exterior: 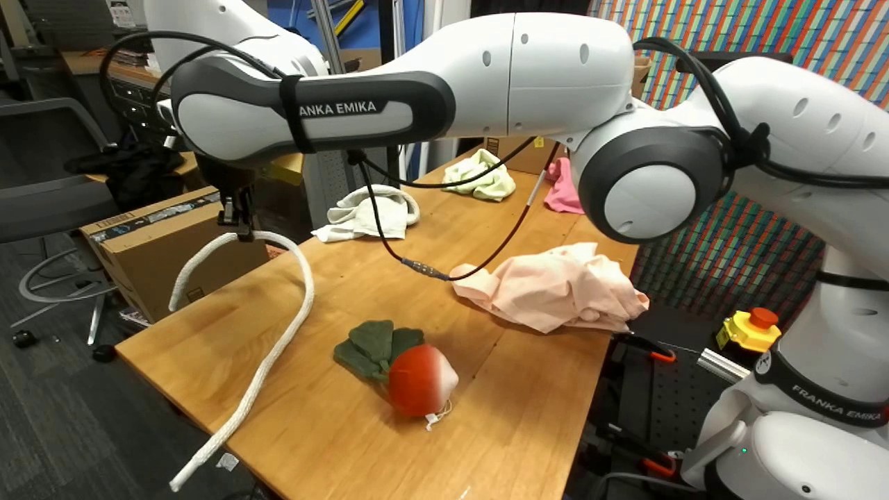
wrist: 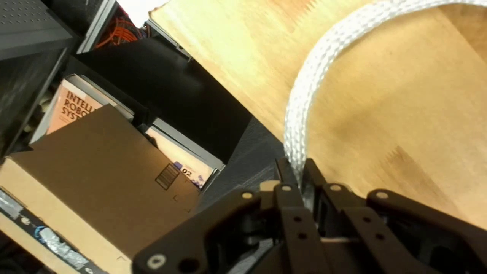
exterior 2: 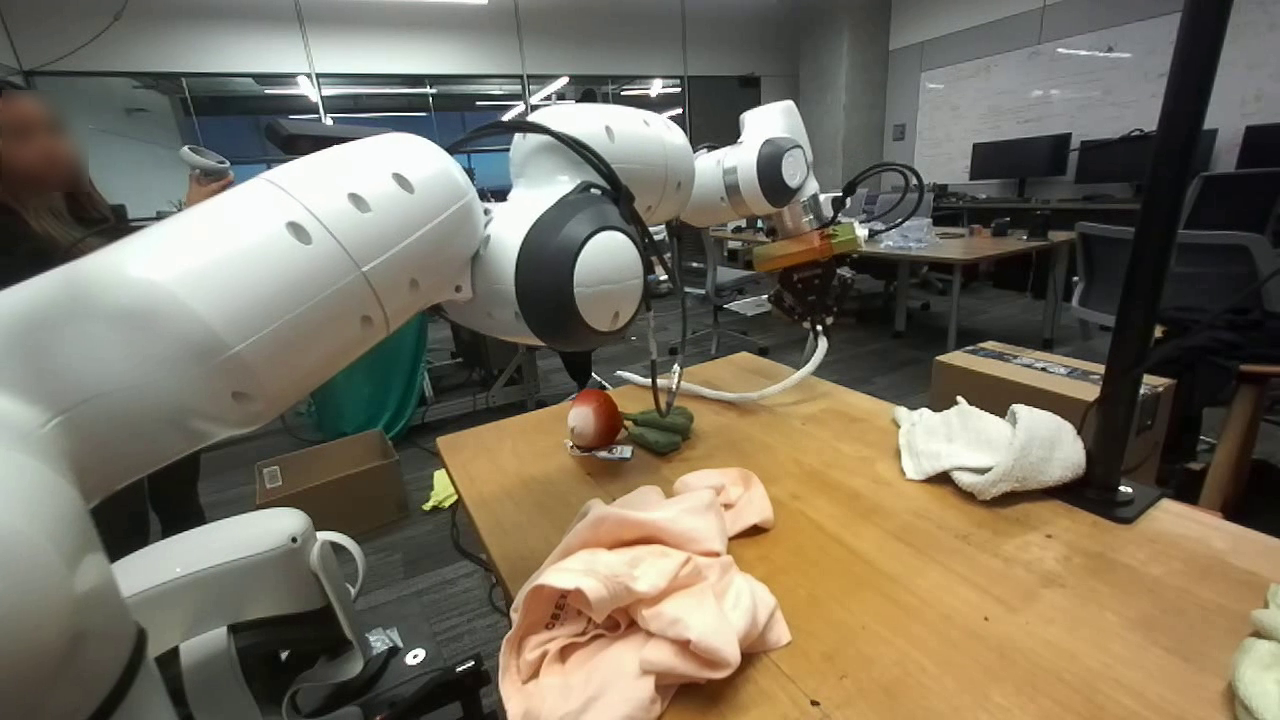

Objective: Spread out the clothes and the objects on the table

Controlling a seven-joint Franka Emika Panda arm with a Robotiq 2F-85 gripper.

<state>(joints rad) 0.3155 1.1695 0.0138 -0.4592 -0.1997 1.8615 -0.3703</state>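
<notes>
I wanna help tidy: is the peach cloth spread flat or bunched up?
Bunched up: both exterior views show the peach cloth heaped in wrinkled folds.

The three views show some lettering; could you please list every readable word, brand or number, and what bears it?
"ANKA EMIKA", start covered: robot forearm
"FRANKA EMIKA": robot base collar
"OBE", rest unclear: peach garment
"INTELL", "ROBO", "SYST", cut off: orange cover
"02": pale cover
Too small or blurred: box tape, white notice, radish tag.
</notes>
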